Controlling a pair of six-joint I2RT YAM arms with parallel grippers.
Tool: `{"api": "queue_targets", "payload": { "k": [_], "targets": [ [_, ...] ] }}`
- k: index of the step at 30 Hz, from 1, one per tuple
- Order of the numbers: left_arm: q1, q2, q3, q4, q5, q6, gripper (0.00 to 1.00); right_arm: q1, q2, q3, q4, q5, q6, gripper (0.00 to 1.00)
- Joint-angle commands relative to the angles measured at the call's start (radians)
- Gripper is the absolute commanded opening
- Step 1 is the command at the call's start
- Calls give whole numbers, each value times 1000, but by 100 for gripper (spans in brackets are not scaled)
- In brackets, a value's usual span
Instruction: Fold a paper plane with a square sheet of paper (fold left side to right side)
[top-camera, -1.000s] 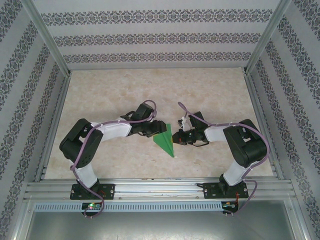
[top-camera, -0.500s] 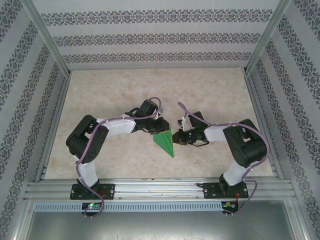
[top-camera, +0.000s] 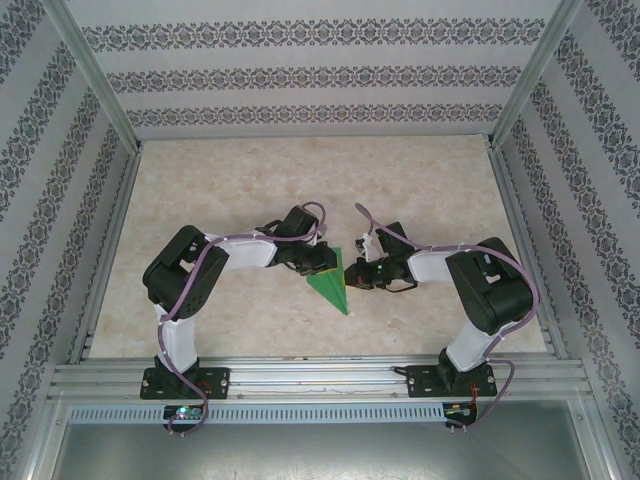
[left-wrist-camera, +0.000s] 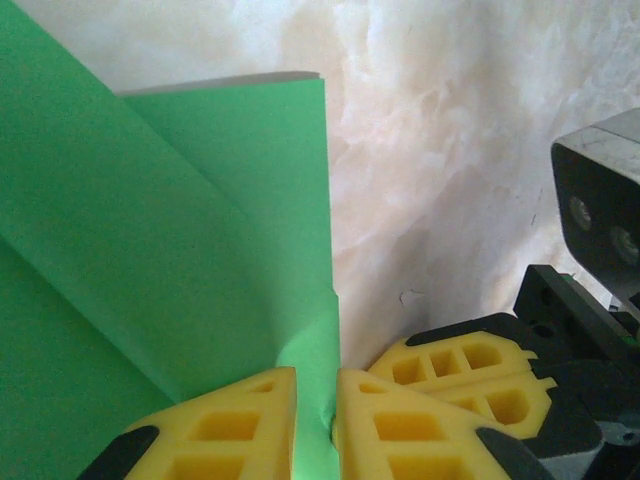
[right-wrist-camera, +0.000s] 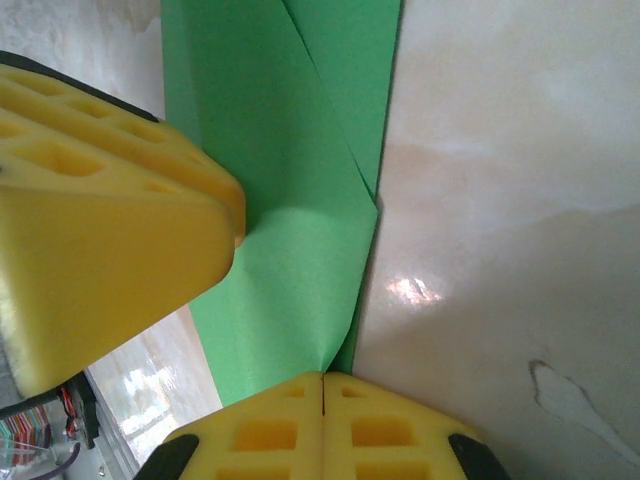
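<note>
2 grippers on 1 paper plane (top-camera: 333, 284), mid-tabletop (top-camera: 250, 190).
Left gripper (left-wrist-camera: 316, 395) is closing over its folded edge; right gripper (right-wrist-camera: 322, 388), fingertips together, pinches the paper.

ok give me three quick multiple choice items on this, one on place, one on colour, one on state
1. Where is the folded green paper? A at the far wall; B between the left gripper and right gripper; C under the left arm's base.
2. What colour are the gripper fingers? A red; B white; C yellow.
3. The left gripper is: A part open at the paper's edge; B wide open; C lifted clear of the paper.
Answers: B, the top view shows the paper between both tips; C, yellow pads in both wrist views; A, the left wrist view shows a gap between its fingers.
</note>
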Motion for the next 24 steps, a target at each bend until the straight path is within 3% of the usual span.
{"api": "queue_targets", "payload": {
  "k": [1, 12, 18, 24],
  "targets": [
    [-5, 15, -16, -41, -33, 27, 19, 41, 78, -24, -48, 124, -26, 0],
    [2, 27, -48, -43, -43, 34, 18, 42, 73, -17, -38, 95, -18, 0],
    [3, 40, -73, -24, -50, 27, 17, 39, 22, -2, -25, 68, 8, 12],
    [3, 41, -102, -9, -58, 22, 16, 18, -101, 6, -36, 50, 31, 29]
  ]
}}
